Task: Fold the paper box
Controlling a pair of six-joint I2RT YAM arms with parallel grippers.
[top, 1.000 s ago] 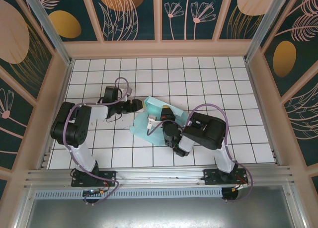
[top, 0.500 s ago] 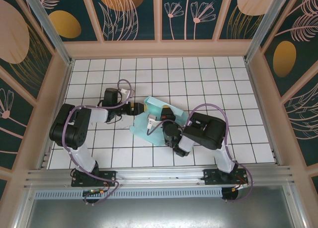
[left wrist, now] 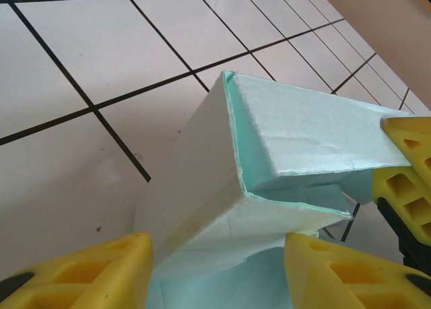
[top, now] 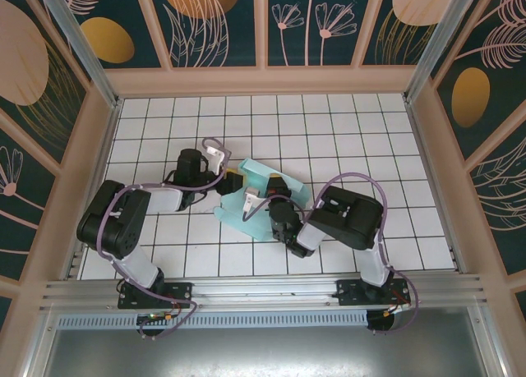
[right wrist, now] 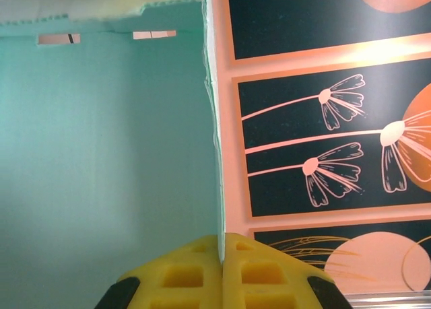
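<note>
Here, the left arm (top: 115, 221) stands on its base at the near rail (top: 263, 288), folds at a raised elbow and lays its forearm rightward, low over the tiles, toward the middle of the table (top: 353, 131). The left gripper (left wrist: 219, 282) meets the paper box (left wrist: 269, 147) at its left end. Its yellow fingers (left wrist: 87, 275) stand part-way apart, one outside a raised, white-backed wall and one on the inner side, with a folded corner between them. Whether the pads press the card cannot be told.

The right arm (top: 349, 217) is bent tightly, its bulk to the right of the box and its forearm extending left across the near-right part of the sheet, hiding that part from above. The right gripper (right wrist: 222, 268) is clamped on the box, its two pads meeting on the thin top edge of an upright wall. In the left wrist view, the wall running away from the folded corner ends at this gripper's fingers.

The box, pale aqua, lies near the table's centre, between the two grippers, partly flat and partly raised. Two small slots (right wrist: 59, 38) mark its inner face. Purple cables (top: 205, 140) loop over each wrist. Teal flowered panels (top: 329, 24) enclose the white, black-gridded table on three sides.
</note>
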